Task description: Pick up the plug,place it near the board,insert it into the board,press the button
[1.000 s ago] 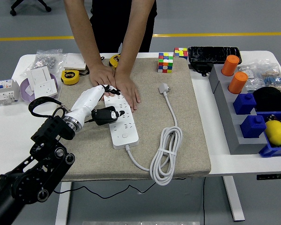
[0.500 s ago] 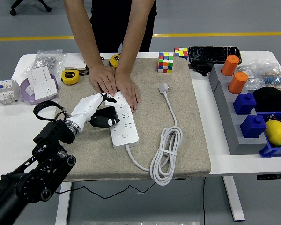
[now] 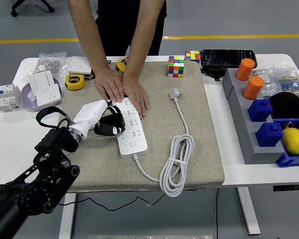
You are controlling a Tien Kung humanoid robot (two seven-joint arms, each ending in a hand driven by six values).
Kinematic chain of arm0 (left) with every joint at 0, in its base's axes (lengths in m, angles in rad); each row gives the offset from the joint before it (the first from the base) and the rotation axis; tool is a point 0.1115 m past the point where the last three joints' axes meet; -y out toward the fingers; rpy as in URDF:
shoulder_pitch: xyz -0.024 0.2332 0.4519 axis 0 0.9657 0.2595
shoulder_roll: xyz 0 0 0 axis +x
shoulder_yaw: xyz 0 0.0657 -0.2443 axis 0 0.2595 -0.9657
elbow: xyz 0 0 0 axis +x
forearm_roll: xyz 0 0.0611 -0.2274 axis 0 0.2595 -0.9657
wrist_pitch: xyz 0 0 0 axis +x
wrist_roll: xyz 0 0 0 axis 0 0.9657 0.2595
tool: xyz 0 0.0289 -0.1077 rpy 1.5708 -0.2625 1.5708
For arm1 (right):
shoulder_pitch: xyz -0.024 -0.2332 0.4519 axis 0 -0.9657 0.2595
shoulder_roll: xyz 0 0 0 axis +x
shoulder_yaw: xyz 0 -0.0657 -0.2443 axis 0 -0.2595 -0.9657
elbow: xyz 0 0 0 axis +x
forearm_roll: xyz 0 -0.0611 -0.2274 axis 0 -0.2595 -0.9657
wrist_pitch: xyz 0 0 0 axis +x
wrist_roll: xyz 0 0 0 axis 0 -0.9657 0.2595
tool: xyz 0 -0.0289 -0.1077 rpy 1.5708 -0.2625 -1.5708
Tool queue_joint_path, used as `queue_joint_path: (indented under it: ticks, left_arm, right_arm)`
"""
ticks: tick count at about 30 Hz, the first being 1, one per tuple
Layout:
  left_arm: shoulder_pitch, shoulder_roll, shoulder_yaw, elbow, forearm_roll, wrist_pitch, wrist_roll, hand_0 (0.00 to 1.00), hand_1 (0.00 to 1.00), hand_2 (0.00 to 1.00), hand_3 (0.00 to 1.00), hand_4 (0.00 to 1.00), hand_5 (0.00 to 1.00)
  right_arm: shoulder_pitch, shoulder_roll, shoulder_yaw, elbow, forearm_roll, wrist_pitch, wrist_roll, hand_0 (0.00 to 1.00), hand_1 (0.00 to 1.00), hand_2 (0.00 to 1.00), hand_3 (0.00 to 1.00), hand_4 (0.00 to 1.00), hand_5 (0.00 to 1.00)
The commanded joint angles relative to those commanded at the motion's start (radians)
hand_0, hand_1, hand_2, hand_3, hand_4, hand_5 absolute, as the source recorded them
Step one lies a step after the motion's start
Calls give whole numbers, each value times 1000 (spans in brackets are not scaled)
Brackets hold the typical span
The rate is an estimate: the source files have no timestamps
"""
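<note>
Since a second ago my left hand [image 3: 100,119] has slid back toward the near-left, off the top of the power strip [image 3: 129,127], and now sits just beside the strip's left edge. Its black fingers are curled around a black plug [image 3: 108,127], which touches or nearly touches the strip's side; I cannot tell whether any prongs are in a socket. My right arm is not in view.

A person stands at the far side with both hands [image 3: 122,88] pressed flat on the far end of the strip, pinning it to the tan mat [image 3: 199,124]. The strip's white cord [image 3: 177,164] lies coiled on the mat to the right, ending in a white plug [image 3: 175,93] near the mat's far edge.

On the right, a grey rack [image 3: 241,124] carries two orange cylinders [image 3: 249,79] and two blue blocks [image 3: 264,122]. A blue bin [image 3: 289,160] beside it holds a yellow lemon [image 3: 293,140]. On the left, a purple dish [image 3: 26,97] holds a white wall socket [image 3: 45,89]. Near it lie two yellow tape measures [image 3: 75,81] and a circuit breaker [image 3: 5,96]. Two colourful puzzle cubes [image 3: 177,65] sit at the far edge.
</note>
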Motion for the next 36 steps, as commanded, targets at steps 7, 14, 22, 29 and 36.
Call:
queue_joint_path:
  ticks: [7, 14, 22, 29, 36]
  left_arm:
    - [1, 0, -3, 0, 23, 0, 8, 584, 537, 487, 519, 668, 203]
    - [-1, 2, -4, -6, 65, -19, 21, 527, 470, 439, 494, 548, 157]
    - [6, 8, -13, -29, 66, -24, 22, 508, 423, 412, 477, 518, 81]
    - [17, 14, -29, -55, 66, -26, 17, 510, 428, 405, 476, 525, 83]
    - [22, 23, -54, -74, 66, -31, 12, 513, 430, 404, 476, 526, 84]
  right_arm:
    - [-2, 0, 3, 0, -2, 0, 0, 868, 775, 761, 794, 998, 868]
    - [-1, 0, 6, 0, -3, 0, -1, 866, 775, 762, 794, 998, 867]
    - [-2, 0, 2, 0, -2, 0, 0, 867, 775, 761, 794, 998, 869]
    - [-5, 1, 0, 0, -1, 0, -1, 867, 775, 761, 794, 998, 869]
    - [-5, 1, -2, 0, 1, -1, -1, 869, 775, 761, 794, 998, 869]
